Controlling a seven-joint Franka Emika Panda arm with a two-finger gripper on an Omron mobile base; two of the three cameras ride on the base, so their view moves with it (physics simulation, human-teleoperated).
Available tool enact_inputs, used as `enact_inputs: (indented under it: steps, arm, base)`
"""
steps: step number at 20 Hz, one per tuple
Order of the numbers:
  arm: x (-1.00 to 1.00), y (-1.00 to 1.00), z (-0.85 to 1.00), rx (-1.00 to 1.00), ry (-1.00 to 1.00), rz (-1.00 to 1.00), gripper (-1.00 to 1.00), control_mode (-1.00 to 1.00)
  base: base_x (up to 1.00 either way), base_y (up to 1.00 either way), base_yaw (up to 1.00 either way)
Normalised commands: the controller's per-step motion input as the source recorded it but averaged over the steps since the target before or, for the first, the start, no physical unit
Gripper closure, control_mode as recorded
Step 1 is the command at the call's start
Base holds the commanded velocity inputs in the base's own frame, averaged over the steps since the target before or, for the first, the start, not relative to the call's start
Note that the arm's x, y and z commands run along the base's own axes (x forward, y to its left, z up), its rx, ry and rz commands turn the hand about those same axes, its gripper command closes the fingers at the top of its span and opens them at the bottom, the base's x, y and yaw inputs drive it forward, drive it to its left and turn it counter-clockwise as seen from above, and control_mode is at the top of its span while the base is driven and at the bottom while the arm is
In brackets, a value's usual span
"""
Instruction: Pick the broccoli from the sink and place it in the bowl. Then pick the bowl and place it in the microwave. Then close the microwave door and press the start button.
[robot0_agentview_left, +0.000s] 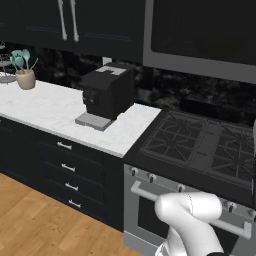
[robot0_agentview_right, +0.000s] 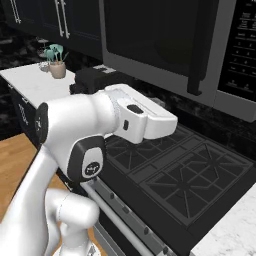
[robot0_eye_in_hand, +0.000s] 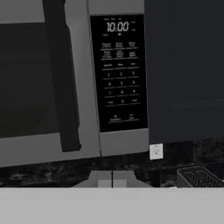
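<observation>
Microwave door (robot0_eye_in_hand: 39, 83) was seen shut. Keypad panel (robot0_eye_in_hand: 119, 72) lay straight ahead of the tool & slightly above, start btn presumably in bottom row, right of door handle (robot0_eye_in_hand: 63, 83). Tool jaws were closed, nothing held. Press judged next.

Microwave (robot0_eye_in_hand: 74, 83) above stove (robot0_agentview_left: 200, 145); coffee machine (robot0_agentview_left: 106, 92) on counter (robot0_agentview_left: 45, 107), apparently left of stove

Glossy white rounded arm (robot0_agentview_right: 75, 125), dark grey joint caps, black button.
</observation>
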Motion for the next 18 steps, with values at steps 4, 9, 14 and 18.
enact_inputs:
  steps: [4, 9, 14, 18]
  arm:
    - [0.32, -0.14, 0.00, 0.02, 0.00, 0.04, 1.00, -1.00]
    - [0.32, -0.28, 0.00, 0.05, 0.00, 0.04, 1.00, -1.00]
    - [0.29, -0.40, 0.00, 0.09, 0.00, 0.06, 1.00, -1.00]
    - [0.19, -0.31, 0.07, 0.05, -0.02, 0.01, 1.00, -1.00]
  base:
    - [0.00, 0.00, 0.00]
    - [0.00, 0.00, 0.00]
    - [0.00, 0.00, 0.00]
    - [0.00, 0.00, 0.00]
